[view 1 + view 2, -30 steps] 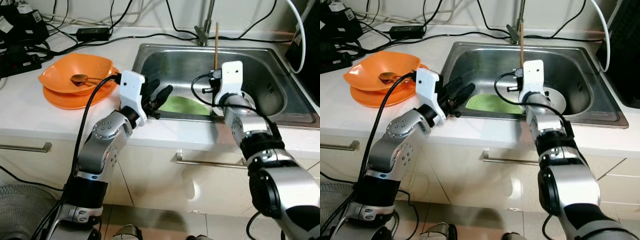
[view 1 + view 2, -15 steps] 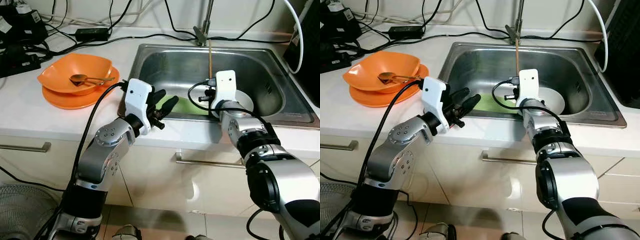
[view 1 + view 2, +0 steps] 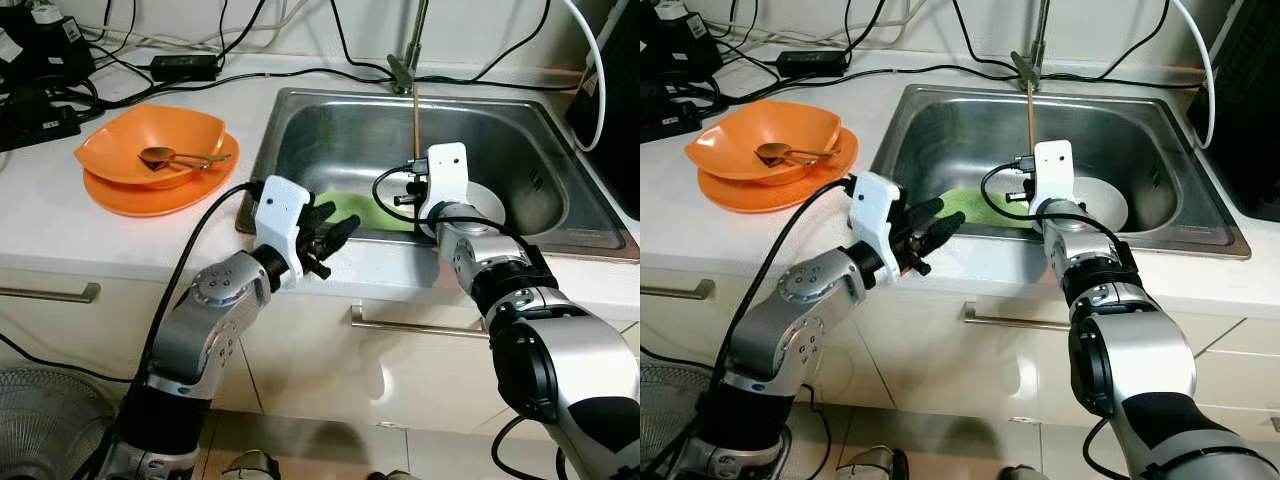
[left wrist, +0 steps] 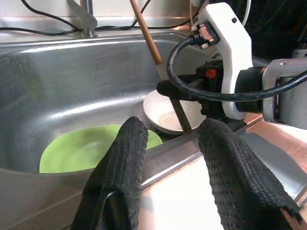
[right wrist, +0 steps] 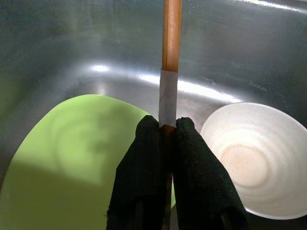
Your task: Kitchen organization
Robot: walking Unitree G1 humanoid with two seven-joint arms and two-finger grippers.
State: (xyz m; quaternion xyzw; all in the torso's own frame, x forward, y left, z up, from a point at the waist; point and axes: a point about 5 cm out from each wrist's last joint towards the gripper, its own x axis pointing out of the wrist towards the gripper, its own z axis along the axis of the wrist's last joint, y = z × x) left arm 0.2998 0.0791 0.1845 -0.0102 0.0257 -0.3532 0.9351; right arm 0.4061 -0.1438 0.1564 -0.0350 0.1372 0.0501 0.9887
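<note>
Steel sink (image 3: pixel 545 205) fills the head view from centre toward 2 o'clock, its front rim running along the white counter (image 3: pixel 60 225) edge. The left gripper (image 3: pixel 325 232) hovers just over that front rim at about 7 o'clock of the basin, fingers (image 4: pixel 122 163) spread apart and holding nothing, with open counter beside it toward 9 o'clock. The right gripper (image 5: pixel 165 139) sits over the front part of the basin, near its middle, fingers pressed together on a wooden stick (image 3: pixel 415 120) that stands nearly upright, its top ending just below the faucet (image 3: pixel 408 60) at 12 o'clock. A pale band wraps the stick just above the fingertips.

Black cables (image 3: pixel 300 72) trail across the back of the counter from 10 to 1 o'clock, and a dark appliance (image 3: pixel 625 100) crowds the sink's 3 o'clock side.

Inside the basin, a green plate (image 5: pixel 67 158) lies flat at about 7 o'clock, and a white bowl (image 5: pixel 256 158) sits at about 4 o'clock, just beside the plate. At 10 o'clock on the counter, an orange bowl (image 3: pixel 120 145) rests on an orange plate (image 3: pixel 130 197) and holds a metal spoon (image 3: pixel 165 157).
</note>
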